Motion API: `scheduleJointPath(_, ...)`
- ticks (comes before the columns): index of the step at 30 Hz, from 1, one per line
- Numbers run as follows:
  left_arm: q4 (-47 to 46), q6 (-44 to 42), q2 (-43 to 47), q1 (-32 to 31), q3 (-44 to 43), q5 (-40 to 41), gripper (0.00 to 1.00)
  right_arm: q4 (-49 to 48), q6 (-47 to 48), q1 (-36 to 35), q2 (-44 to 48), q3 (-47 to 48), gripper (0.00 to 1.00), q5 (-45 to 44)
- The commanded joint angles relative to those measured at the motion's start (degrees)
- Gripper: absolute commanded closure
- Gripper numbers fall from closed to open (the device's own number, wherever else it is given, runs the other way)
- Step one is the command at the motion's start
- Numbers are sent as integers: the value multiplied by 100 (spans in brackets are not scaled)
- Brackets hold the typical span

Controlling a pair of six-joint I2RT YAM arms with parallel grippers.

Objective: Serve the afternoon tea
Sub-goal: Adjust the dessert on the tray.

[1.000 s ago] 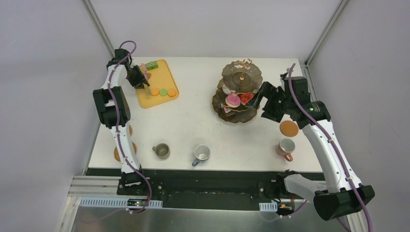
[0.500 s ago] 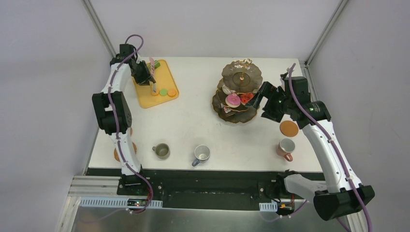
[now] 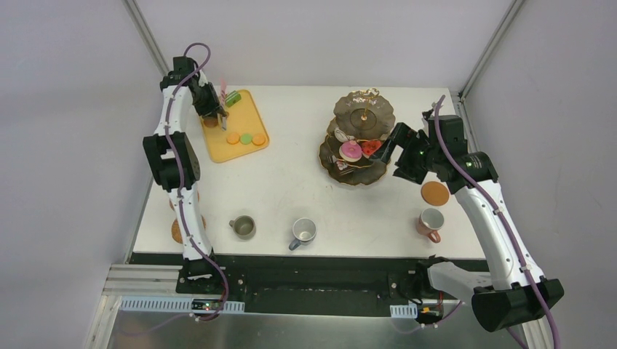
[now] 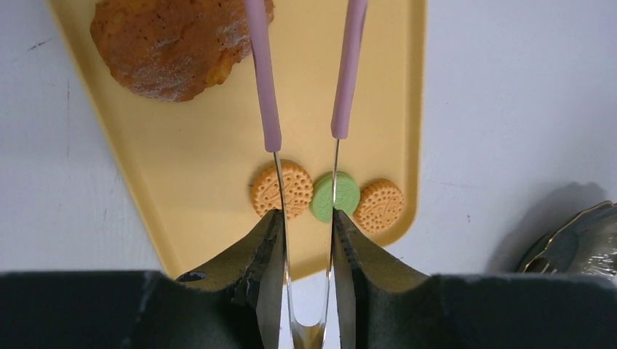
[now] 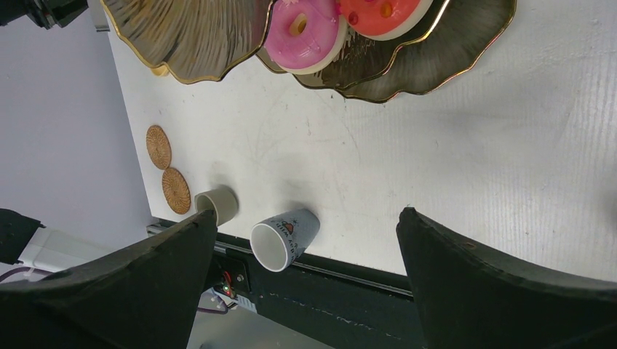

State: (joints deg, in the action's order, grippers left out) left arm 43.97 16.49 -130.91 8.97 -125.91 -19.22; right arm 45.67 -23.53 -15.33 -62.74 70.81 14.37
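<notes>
My left gripper (image 3: 209,107) (image 4: 305,214) is shut on the metal end of the pink-handled tongs (image 4: 265,87), held above the yellow tray (image 4: 204,153). The tong arms stand apart with nothing between them. Below them lie an orange macaron (image 4: 281,189), a green macaron (image 4: 342,195) and another orange macaron (image 4: 380,205). A brown cake (image 4: 174,43) sits at the tray's far end. My right gripper (image 3: 399,151) (image 5: 307,213) is open and empty, just right of the gold-rimmed stand (image 3: 364,109). The stand carries a pink doughnut (image 3: 351,150) and a red doughnut (image 3: 371,147).
The olive mug (image 3: 243,227), grey-blue mug (image 3: 303,232) and pink mug (image 3: 431,222) stand along the near edge. One brown coaster (image 3: 435,193) lies behind the pink mug. Two coasters (image 5: 158,145) lie at the table's left edge, partly behind the left arm.
My left arm has risen a little over the tray with the tongs, staying near its far end. The right arm has not moved.
</notes>
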Motion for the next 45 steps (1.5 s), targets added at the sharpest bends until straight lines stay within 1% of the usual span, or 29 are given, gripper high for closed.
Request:
scheduleJointPath(1, 116, -274, 6, -22, -21, -157, 75, -126, -55, 31, -55, 135, 1, 20)
scheduleJointPath(5, -95, -226, 57, -40, 250, -95, 77, -164, -80, 32, -102, 137, 1, 44)
scheduleJointPath(9, 202, -352, -100, -179, 97, 193, 78, -157, -72, 33, -111, 144, 1, 48)
scheduleJointPath(17, 892, -611, -383, -607, -189, 1271, 78, -143, -55, 37, -85, 140, 1, 58)
scheduleJointPath(22, 1267, -687, -551, -811, -370, 1730, 78, -104, -17, 39, -46, 147, 1, 57)
scheduleJointPath(25, 1324, -757, -534, -884, -337, 1740, 79, -102, -20, 38, -45, 152, 1, 81)
scheduleJointPath(26, 1271, -775, -473, -881, -265, 1763, 79, -107, -19, 35, -45, 157, 1, 83)
scheduleJointPath(28, 1205, -820, -332, -1068, -105, 1781, 78, -104, -18, 32, -38, 154, 1, 83)
scheduleJointPath(32, 1298, -728, -84, -1141, 193, 1618, 80, -103, -14, 39, -19, 144, 1, 84)
scheduleJointPath(33, 1253, -685, 72, -1146, 350, 1558, 80, -105, -13, 38, -7, 151, 1, 73)
scheduleJointPath(36, 691, -669, 757, -1148, 1016, 1308, 76, -102, 4, 44, 37, 126, 1, 42)
scheduleJointPath(37, 605, -704, 910, -1145, 1103, 1293, 75, -102, 9, 47, 56, 107, 1, 40)
scheduleJointPath(40, 761, -880, 1079, -1077, 882, 1286, 73, -96, 20, 65, 65, 66, 1, 71)
scheduleJointPath(45, 881, -897, 1046, -941, 610, 1244, 73, -133, 0, 74, 10, 58, 1, 150)
